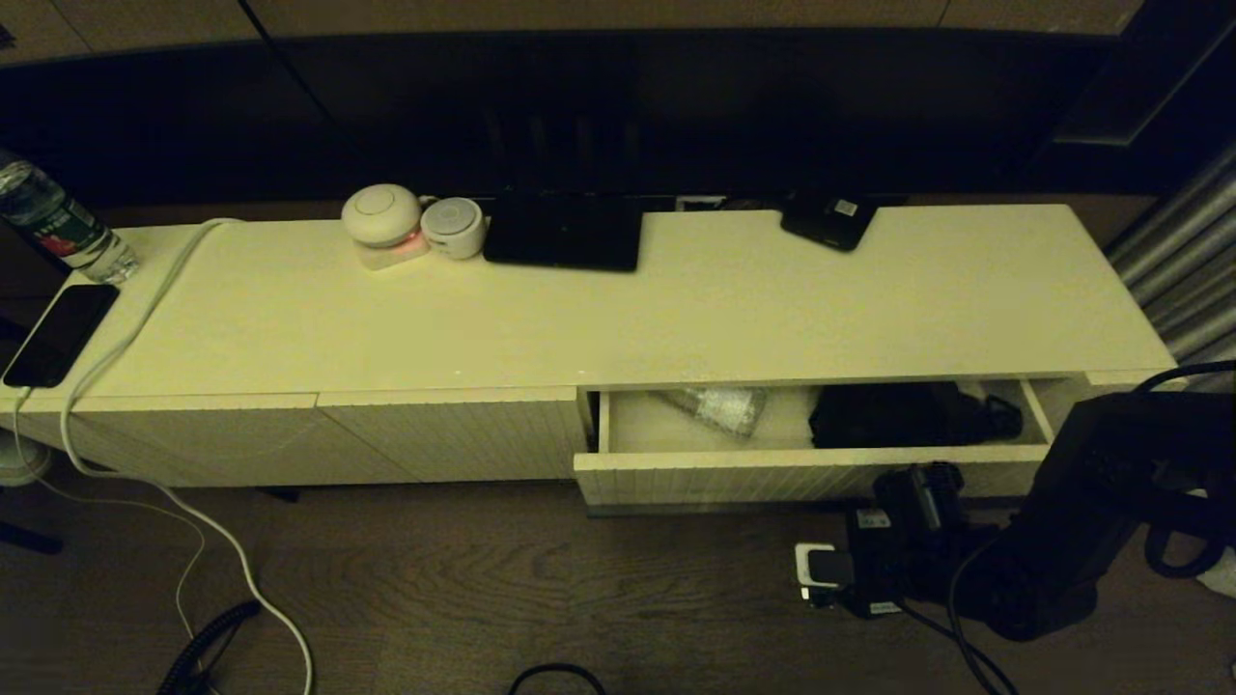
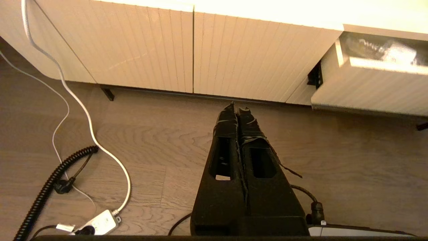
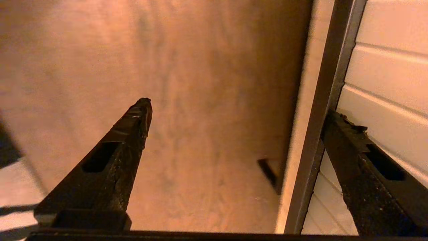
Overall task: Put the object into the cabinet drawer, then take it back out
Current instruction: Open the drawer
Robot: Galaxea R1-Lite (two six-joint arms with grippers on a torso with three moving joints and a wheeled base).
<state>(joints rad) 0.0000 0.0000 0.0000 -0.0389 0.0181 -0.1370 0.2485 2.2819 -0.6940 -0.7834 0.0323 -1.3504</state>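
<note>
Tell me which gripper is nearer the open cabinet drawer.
Right. The right gripper is open at the cabinet drawer front; the left gripper is shut, low over the floor, off to the drawer's left.

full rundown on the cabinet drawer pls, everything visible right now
The cabinet drawer is wide, shallow and cream-white, with a finely ribbed front and a dark strip along its lower edge. It is partly pulled out from the right end of the cabinet, under the glossy top. Inside lie a clear crinkled plastic item toward the left and a black bundle toward the right. The right gripper is open, low at the drawer front, one finger against the ribbing.
</note>
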